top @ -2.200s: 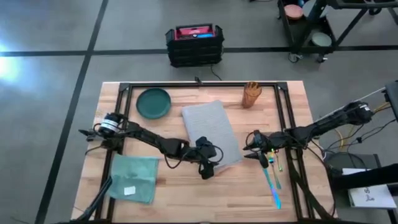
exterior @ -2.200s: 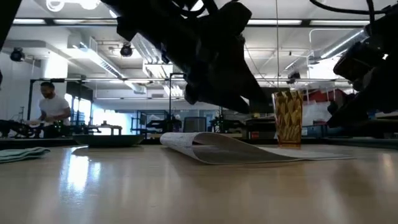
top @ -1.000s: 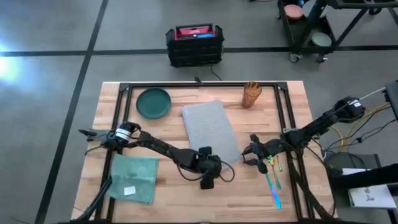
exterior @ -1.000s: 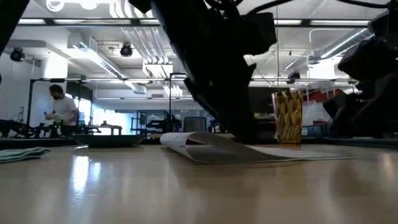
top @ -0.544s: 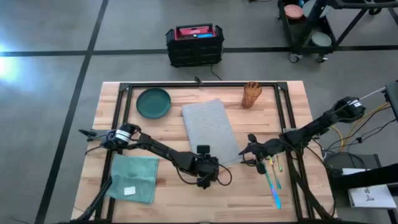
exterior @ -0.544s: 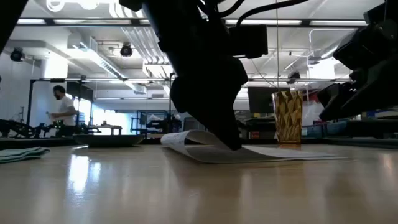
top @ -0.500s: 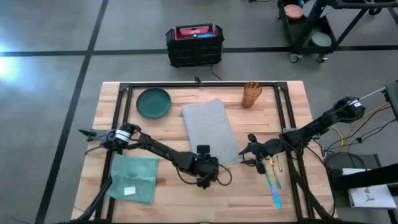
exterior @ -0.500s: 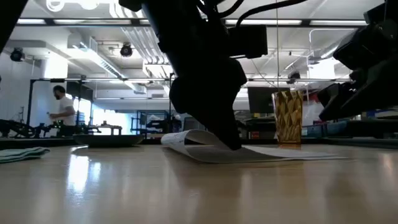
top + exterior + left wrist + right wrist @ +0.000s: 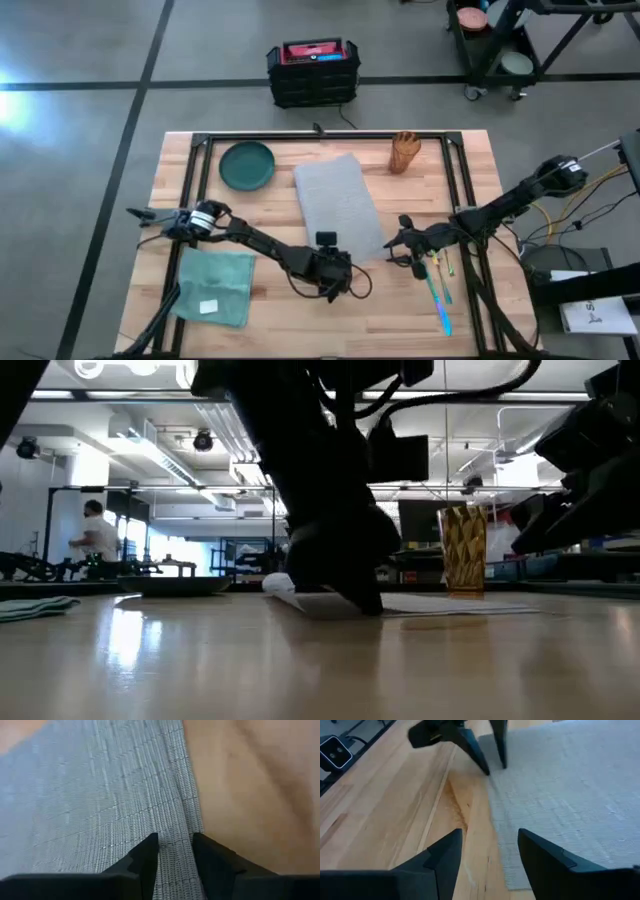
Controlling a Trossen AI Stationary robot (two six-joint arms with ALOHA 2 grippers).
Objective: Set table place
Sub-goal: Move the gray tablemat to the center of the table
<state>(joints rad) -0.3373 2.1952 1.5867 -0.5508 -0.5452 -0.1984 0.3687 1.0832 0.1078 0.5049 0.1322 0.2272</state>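
Left gripper (image 9: 175, 847) on mat (image 9: 340, 205) near corner, fingers partly open | right gripper (image 9: 490, 842) open, empty, just off mat's other corner | mat flat mid-table (image 9: 280, 315), beside plate (image 9: 247, 165)

Both arms are dark, nearly black, built of slim jointed segments. The left arm (image 9: 250, 238) has a pale silver ring near its shoulder end at the left of the high view, and thin black cables loop loosely beside its wrist. The right arm (image 9: 500, 210) carries a similar pale band at the far right. Each gripper's fingers (image 9: 445, 855) are matte black, tapering wedges with angular edges.
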